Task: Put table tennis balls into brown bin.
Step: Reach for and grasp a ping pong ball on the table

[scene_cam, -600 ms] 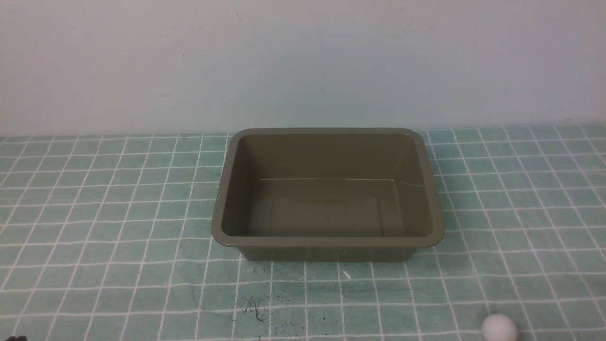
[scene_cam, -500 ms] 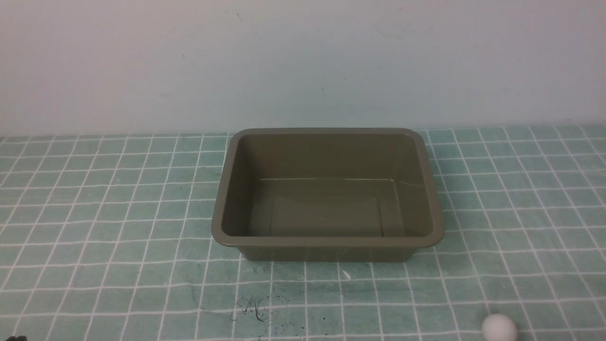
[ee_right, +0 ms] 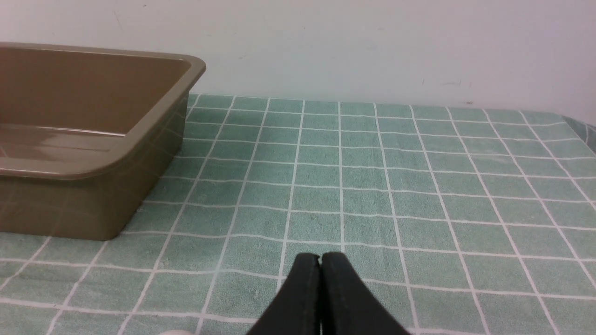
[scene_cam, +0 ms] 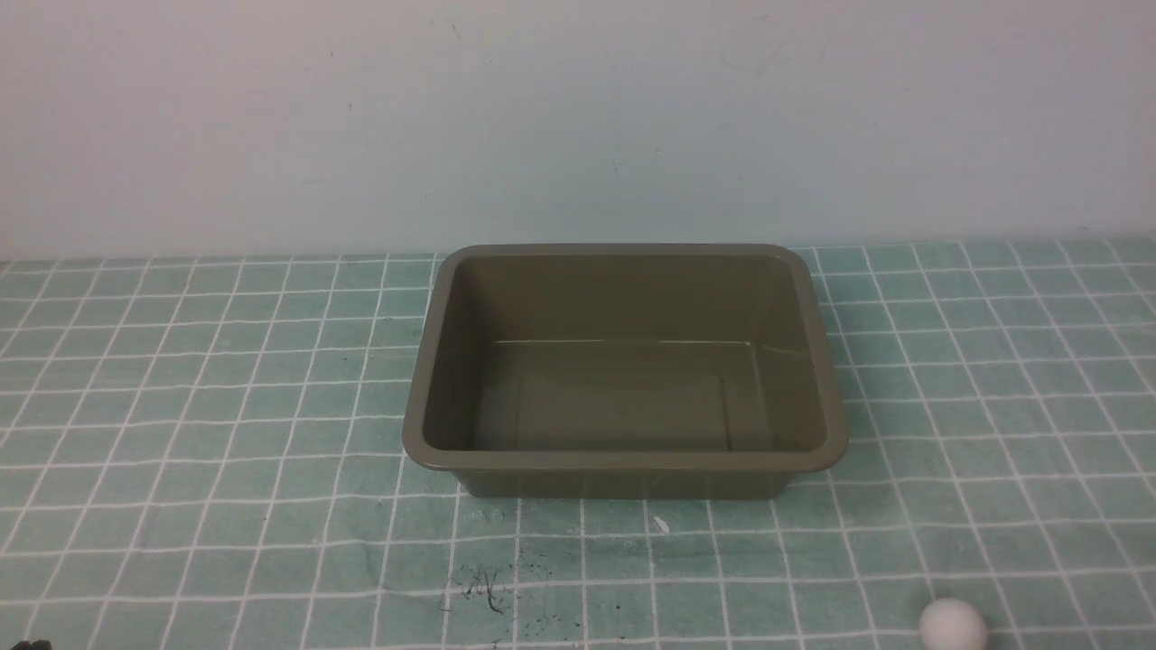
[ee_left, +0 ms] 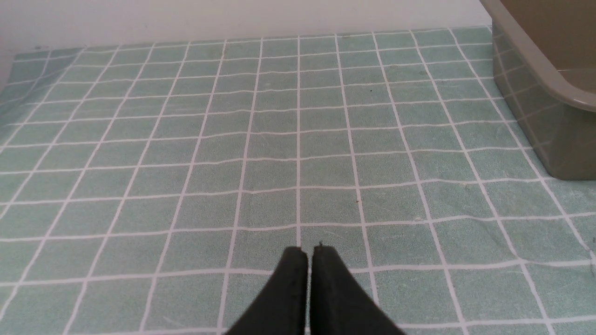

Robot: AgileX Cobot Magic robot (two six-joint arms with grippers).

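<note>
The glossy, round-cornered bin (scene_cam: 623, 461) sits by the checked cloth's (scene_cam: 226, 406) far edge, and the matte white ball (scene_cam: 953, 625) by the near edge. The tapered black fingers of the left gripper (ee_left: 309, 251) and right gripper (ee_right: 320, 258) are pressed together.

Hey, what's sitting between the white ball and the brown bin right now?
Nothing. In the front view, only bare green checked cloth separates the table tennis ball from the brown bin.
</note>
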